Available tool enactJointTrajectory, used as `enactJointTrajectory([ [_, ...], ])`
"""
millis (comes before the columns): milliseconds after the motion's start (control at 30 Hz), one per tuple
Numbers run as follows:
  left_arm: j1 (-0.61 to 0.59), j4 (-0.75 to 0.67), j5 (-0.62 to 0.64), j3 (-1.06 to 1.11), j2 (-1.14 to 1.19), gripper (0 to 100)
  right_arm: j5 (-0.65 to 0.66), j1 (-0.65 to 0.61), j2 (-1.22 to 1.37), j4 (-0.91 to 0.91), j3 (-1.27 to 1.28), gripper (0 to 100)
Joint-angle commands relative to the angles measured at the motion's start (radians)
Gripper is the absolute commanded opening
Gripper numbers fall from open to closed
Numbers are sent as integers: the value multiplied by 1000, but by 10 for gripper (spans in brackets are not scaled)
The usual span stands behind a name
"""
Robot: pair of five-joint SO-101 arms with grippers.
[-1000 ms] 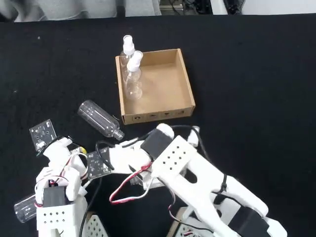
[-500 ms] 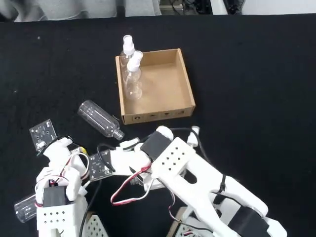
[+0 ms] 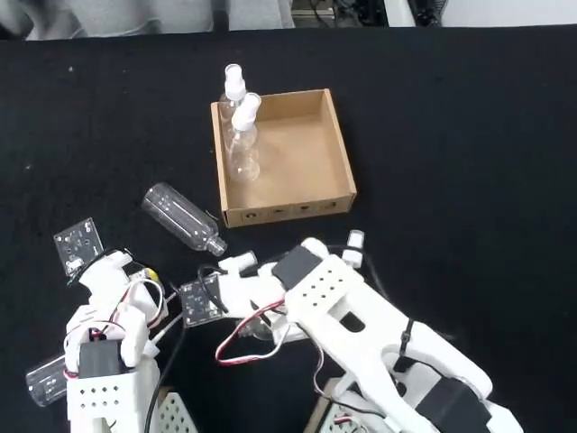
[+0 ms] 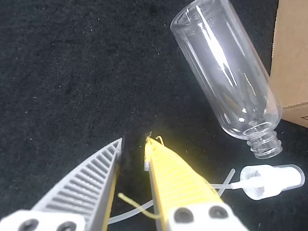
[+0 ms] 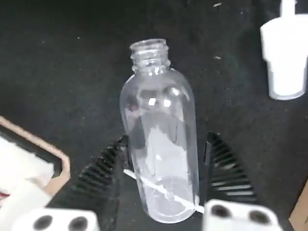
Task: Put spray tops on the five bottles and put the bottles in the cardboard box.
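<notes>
Nearest, beside the left arm's base, one clear bottle (image 3: 43, 381) lies on the black surface (image 3: 469, 135). The right gripper (image 5: 166, 139) is positioned over an uncapped bottle (image 5: 161, 110) that lies flat. Its fingers (image 5: 103, 168) are partly open, one on each side of the body, with a sliver of gap visible at one side. The left gripper (image 4: 133, 140) sits low over the surface, its fingers narrowly parted with nothing between them. Just beyond it lies a spray top (image 4: 272, 179) with its dip tube trailing, close to the mouth of a second uncapped bottle (image 4: 231, 77) resting on its side. The other spray top (image 3: 354, 242) stands near the right arm. Farther on, the cardboard box (image 3: 287, 209) holds two upright capped bottles (image 3: 243, 135). The rear capped bottle (image 3: 233, 86) stands at the box's far corner on the left arm's side.
</notes>
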Motion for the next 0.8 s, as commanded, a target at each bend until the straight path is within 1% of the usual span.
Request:
enactJointTrajectory([
  [0,-2,3,0,22,-5,65,15,25,-47,-81,28,209],
  [133,-5,3,0,22,-6,65,17,25,-47,-180,90,208],
  [367,-7,3,0,22,-6,65,15,25,-47,-255,130,208],
  [767,-1,3,0,22,-6,65,11,14,-47,-269,139,208],
])
